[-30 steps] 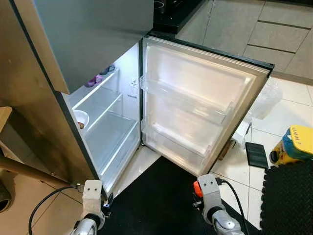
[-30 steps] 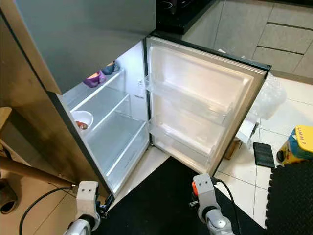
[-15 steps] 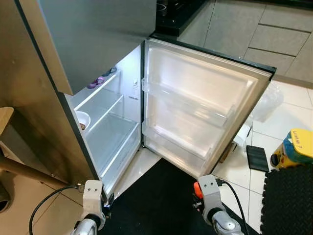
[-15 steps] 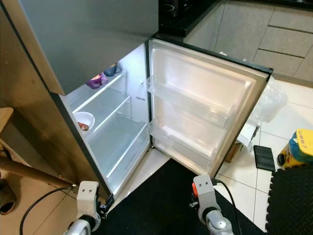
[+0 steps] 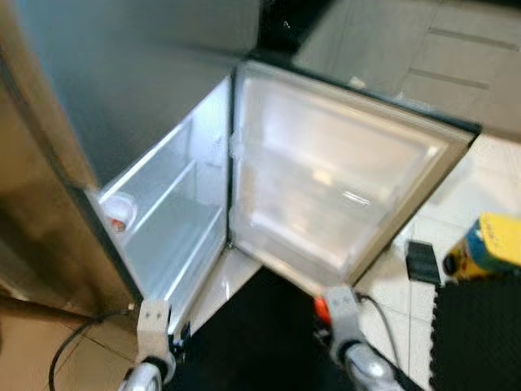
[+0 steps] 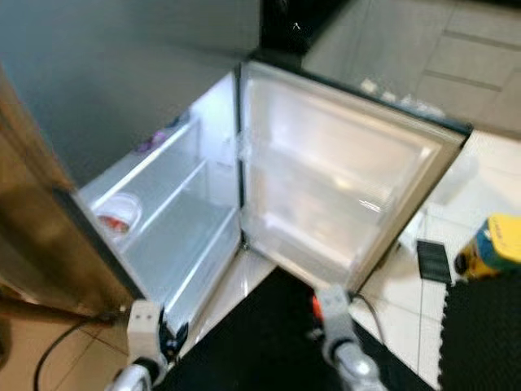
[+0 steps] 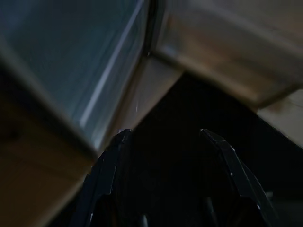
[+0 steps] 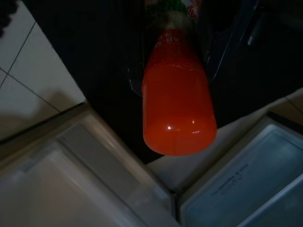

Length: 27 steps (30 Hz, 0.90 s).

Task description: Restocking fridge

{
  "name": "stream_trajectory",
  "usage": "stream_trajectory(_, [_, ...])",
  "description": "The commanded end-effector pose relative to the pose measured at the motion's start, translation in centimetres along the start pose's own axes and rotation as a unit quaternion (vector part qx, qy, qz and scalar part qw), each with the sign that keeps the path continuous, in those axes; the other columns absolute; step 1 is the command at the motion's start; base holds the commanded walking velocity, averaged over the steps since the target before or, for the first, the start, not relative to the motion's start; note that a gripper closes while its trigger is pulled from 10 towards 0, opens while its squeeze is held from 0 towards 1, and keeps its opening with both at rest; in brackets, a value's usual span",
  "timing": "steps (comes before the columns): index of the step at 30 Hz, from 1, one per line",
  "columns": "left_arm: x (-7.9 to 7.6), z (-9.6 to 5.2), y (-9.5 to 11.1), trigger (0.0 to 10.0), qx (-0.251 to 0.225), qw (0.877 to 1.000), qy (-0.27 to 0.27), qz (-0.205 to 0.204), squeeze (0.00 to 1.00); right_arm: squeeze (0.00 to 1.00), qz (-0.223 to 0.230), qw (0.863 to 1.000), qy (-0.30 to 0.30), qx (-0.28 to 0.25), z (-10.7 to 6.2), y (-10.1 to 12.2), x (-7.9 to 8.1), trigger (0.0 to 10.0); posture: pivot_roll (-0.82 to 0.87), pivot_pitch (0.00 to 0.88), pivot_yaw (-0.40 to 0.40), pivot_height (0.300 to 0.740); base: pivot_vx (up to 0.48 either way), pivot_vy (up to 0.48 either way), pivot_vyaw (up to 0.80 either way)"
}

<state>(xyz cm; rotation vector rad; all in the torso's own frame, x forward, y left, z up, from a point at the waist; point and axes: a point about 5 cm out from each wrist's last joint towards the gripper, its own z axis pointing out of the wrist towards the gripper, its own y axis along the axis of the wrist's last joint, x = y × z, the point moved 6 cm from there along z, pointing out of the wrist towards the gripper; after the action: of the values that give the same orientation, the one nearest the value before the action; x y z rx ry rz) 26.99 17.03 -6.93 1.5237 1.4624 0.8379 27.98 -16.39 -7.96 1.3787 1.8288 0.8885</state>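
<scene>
The head views have gone blurred and the whole scene has shifted from half a second ago, so the robot is likely stepping toward the open silver fridge (image 6: 163,236), restocking not begun. The right claw (image 8: 177,52) is clamped on an orange plastic bottle (image 8: 177,104), low above the black floor mat (image 5: 260,342). The left claw (image 7: 165,156) hangs apart, empty. A white bowl (image 6: 118,213) sits on a fridge shelf; the clear door racks (image 6: 313,208) look empty

One fridge (image 6: 163,236) before me, door (image 6: 342,179) open. One bowl (image 6: 118,213) inside. One orange bottle (image 8: 177,101) in my right gripper (image 8: 177,52). Two black mats (image 5: 269,334). One yellow container (image 5: 487,244).
</scene>
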Motion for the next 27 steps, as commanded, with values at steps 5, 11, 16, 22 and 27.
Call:
stream_trajectory(5, [-0.6,-0.4,-1.1,10.0,0.017,1.000,-0.006,-0.006,0.00,0.00,0.001,1.000,-0.013,0.015,-0.4,-0.9,-0.9,10.0,-0.15,0.102,-0.014,0.740,0.323,0.000,0.00])
stream_trajectory(11, [-0.7,-0.4,-1.2,10.0,0.019,1.000,-0.008,-0.005,0.00,0.00,0.001,1.000,-0.012,0.016,-0.4,-0.9,-0.9,10.0,-0.15,0.100,-0.014,0.740,0.312,0.000,0.00])
stream_trajectory(16, [-0.8,-0.3,-1.1,10.0,0.019,1.000,-0.010,-0.004,0.00,0.00,0.000,1.000,-0.013,0.013,-0.4,-0.8,-0.9,10.0,-0.15,0.099,-0.013,0.740,0.305,0.000,0.00])
stream_trajectory(22, [-1.0,-0.3,-1.0,10.0,0.017,1.000,-0.015,-0.002,0.00,0.00,0.000,1.000,-0.014,0.013,-0.4,-0.8,-1.0,10.0,-0.15,0.100,-0.012,0.740,0.274,0.000,0.00])
stream_trajectory(27, [-1.8,-0.4,-1.1,10.0,0.011,0.999,-0.033,0.009,0.00,0.00,0.001,1.000,-0.015,0.012,-0.5,-0.9,-1.1,10.0,-0.16,0.101,-0.010,0.740,0.000,0.000,0.00])
